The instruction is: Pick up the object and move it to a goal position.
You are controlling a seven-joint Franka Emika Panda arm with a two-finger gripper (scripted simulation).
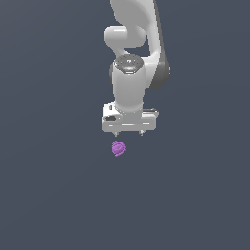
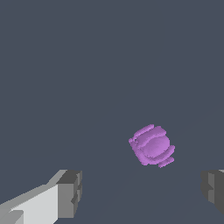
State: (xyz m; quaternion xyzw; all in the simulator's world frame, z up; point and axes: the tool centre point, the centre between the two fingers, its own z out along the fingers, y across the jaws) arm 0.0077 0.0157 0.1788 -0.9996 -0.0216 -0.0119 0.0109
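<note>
Your gripper (image 1: 129, 132) has its jaws spread wide with nothing between them; in the wrist view you see its two grey fingertips (image 2: 70, 193) standing well apart at the frame's edges, and only plain dark ground lies in the gap. In the exterior view the white hand points straight down from the arm (image 1: 132, 44). The object (image 1: 118, 148), a small purple lumpy-ridged ball, lies just beyond the fingertips, apart from both of them. It rests on the flat grey-blue floor (image 1: 49, 195), slightly toward the exterior view's left of the gripper's middle.
</note>
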